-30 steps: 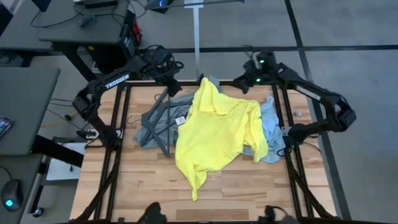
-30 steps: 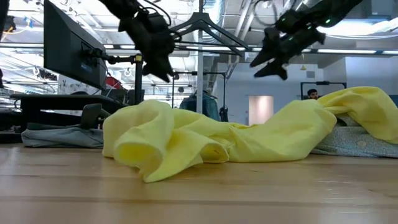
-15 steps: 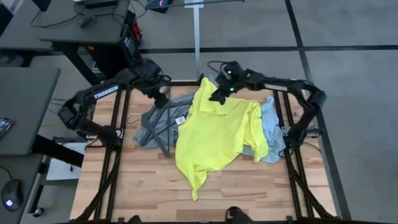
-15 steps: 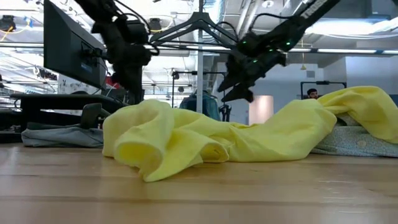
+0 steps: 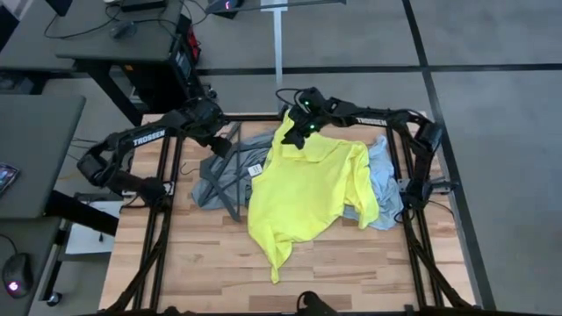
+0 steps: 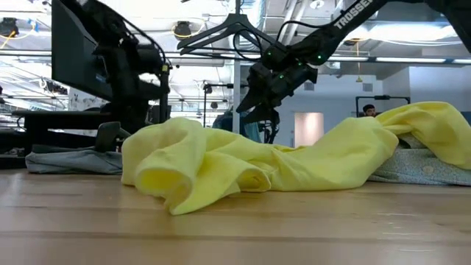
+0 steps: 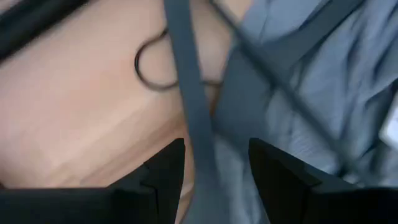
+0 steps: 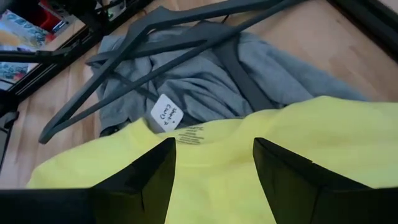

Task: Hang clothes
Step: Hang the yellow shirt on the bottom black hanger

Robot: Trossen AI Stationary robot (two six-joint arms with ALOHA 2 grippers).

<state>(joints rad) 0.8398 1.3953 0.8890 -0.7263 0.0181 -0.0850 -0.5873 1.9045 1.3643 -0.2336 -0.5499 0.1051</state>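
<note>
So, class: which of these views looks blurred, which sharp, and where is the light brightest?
Left wrist view: hanger and grey shirt smeared and soft. Right wrist view: sharp, the label on the grey shirt shows print. Low view: bright ceiling lights behind, arms dark against them, yellow shirt evenly lit.

Lighting's pretty even from overhead w/ soft shadows only, e.g. under the folds of the neon-yellow T-shirt (image 5: 307, 189), which comes out very saturated. The low view looks straight into bright ceiling strip lights (image 6: 412, 60), so the arms read nearly as silhouettes, and the near edge of the counter (image 6: 235, 235) is a bit soft. The left wrist view is blurry throughout, esp. the hanger (image 7: 189, 106); the right wrist view is sharper, w/ the shirt label (image 8: 165, 113) visible.
</note>
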